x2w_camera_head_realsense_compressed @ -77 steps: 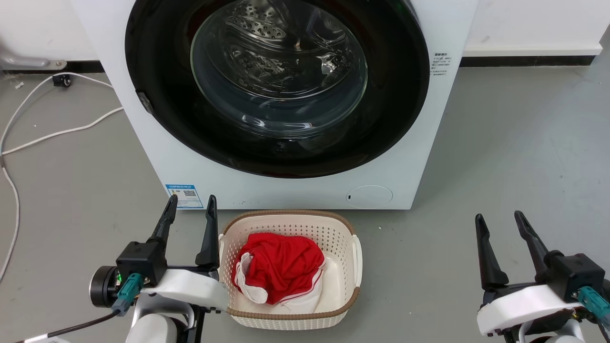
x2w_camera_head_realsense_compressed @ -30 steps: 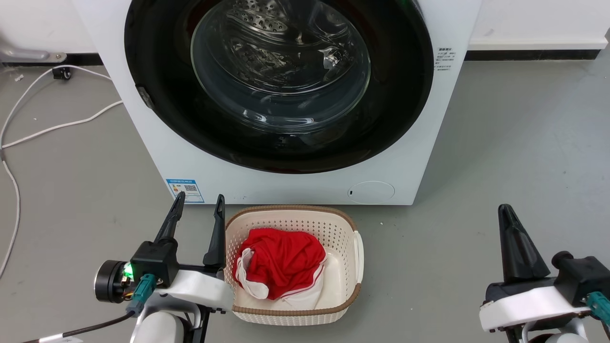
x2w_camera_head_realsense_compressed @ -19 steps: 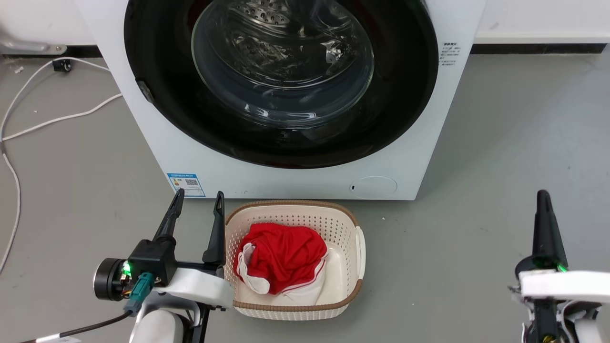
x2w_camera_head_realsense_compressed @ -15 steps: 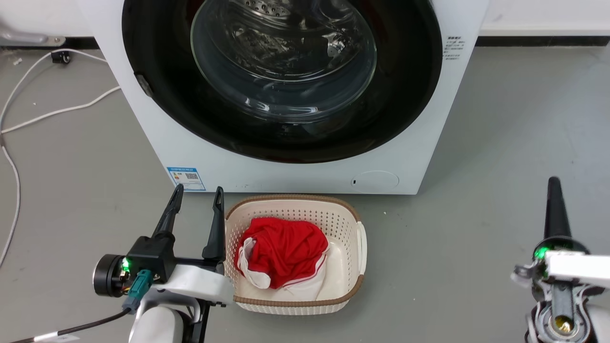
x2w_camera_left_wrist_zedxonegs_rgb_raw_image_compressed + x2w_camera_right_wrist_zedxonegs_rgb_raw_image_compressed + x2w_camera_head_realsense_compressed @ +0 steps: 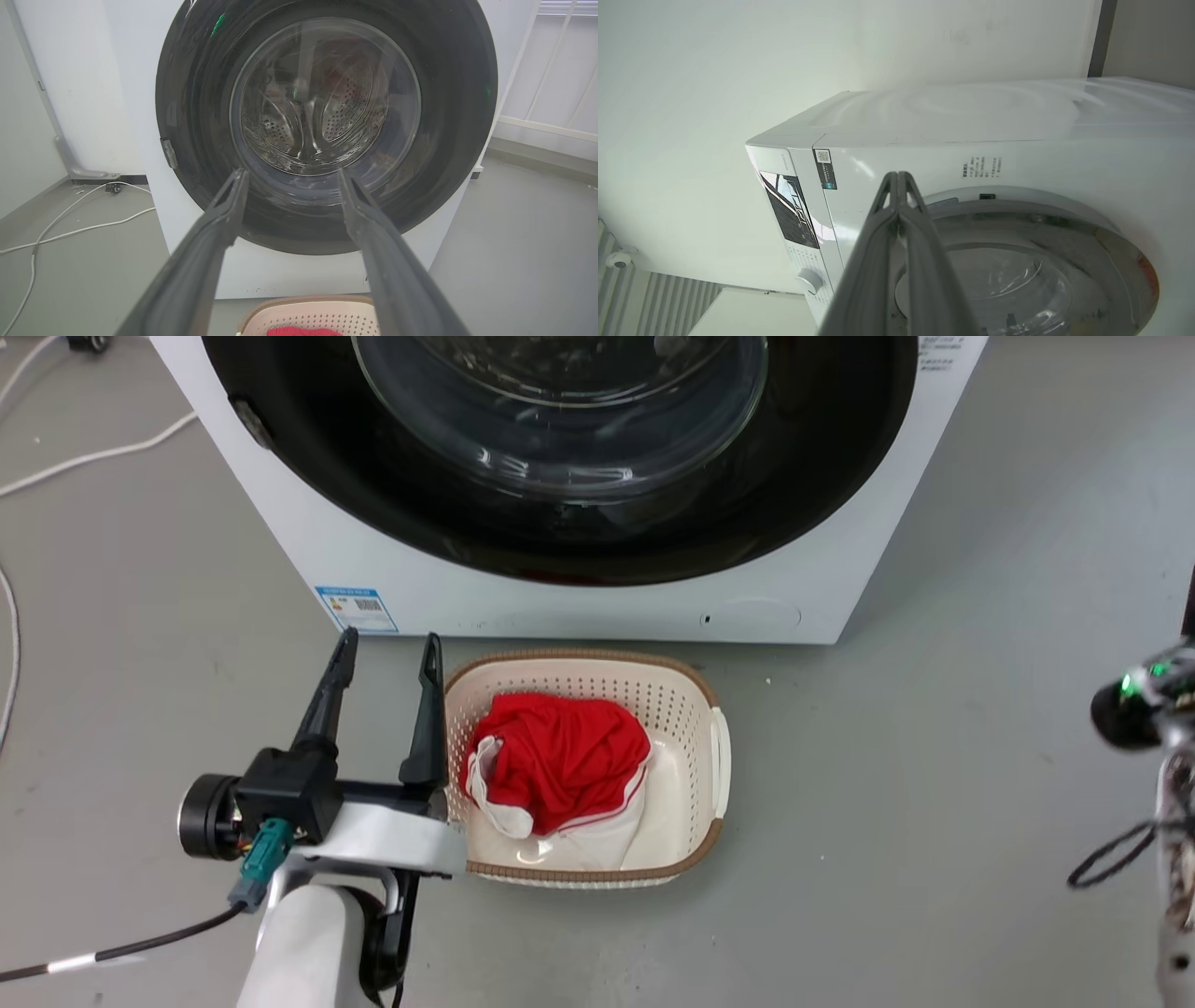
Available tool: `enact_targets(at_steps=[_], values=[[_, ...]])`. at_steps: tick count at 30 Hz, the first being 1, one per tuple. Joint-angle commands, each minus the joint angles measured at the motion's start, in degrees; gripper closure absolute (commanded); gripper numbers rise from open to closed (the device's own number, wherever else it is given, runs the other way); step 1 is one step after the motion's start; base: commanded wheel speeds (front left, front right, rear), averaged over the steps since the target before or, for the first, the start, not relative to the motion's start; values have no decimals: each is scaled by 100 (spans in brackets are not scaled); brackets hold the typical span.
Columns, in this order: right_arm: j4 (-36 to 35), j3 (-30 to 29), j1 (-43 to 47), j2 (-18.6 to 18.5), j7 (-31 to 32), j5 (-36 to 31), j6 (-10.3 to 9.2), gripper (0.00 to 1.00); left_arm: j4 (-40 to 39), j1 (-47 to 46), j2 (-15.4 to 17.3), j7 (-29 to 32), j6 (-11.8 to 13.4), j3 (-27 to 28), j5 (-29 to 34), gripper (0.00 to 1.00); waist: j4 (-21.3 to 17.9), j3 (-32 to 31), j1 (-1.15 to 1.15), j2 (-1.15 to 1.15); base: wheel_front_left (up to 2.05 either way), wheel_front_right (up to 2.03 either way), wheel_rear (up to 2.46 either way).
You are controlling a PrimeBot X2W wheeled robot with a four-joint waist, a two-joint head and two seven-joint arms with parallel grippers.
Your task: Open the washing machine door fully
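The white washing machine (image 5: 308,537) stands ahead, and its glossy black washing machine door (image 5: 822,476) lies flat against its front with the glass bowl (image 5: 560,420) in the centre. My left gripper (image 5: 387,642) is open and empty, well above the floor left of the basket. In the left wrist view the door (image 5: 448,116) faces the left gripper (image 5: 292,173) some way off. My right gripper (image 5: 897,176) is shut on nothing, rolled sideways, and points at the machine (image 5: 924,135) above the door's rim (image 5: 1064,219). The right arm's wrist (image 5: 1134,709) shows at the head view's right edge.
A cream basket (image 5: 719,747) with a red and white garment (image 5: 560,756) sits on the grey floor just in front of the machine. White cables (image 5: 93,453) trail on the floor at the left. A control knob (image 5: 810,280) sits on the machine's panel.
The head camera has tipped down and moved closer. My right gripper has gone from open to shut, rolled onto its side and risen toward the right edge. The left gripper has moved a little.
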Motion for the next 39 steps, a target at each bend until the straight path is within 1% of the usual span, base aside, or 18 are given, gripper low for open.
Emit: enact_targets(at_steps=[1,3,8,13,16,20,25,30,39], values=[[139,70,-275,-121,143,88,0,100,-34,-112,-6,-15,24,-7,-21,0,30,183,0,0,0,0,0],[413,143,-681,-368,295,145,0,100,-71,-173,-5,-15,43,-38,-27,0,53,312,0,0,0,0,0],[1094,635,-1689,-978,764,-13,0,100,-157,-353,-5,-15,76,-103,-44,0,124,607,0,0,0,0,0],[1719,1194,-2595,-1376,1262,-242,0,100,-221,-495,-5,-15,65,-130,-73,0,206,826,0,0,0,0,0],[2048,1552,-3082,-1445,1573,-380,0,100,-256,-532,-5,-15,78,-147,-79,0,240,940,0,0,0,0,0],[2432,1982,-3610,-1436,1954,-584,0,100,-314,-606,-5,-15,85,-162,-79,0,274,1072,0,0,0,0,0],[2872,2329,-4132,-1338,2087,-856,0,100,-379,-667,-5,-15,88,-184,-79,0,319,1249,0,0,0,0,0],[3190,2513,-4556,-1279,2141,-1062,0,100,-426,-782,-5,-15,106,-239,-121,0,391,1451,0,0,0,0,0],[3427,2697,-4955,-1211,2213,-1311,0,100,-528,-884,-5,-15,197,-300,-149,0,409,1732,0,0,0,0,0]])
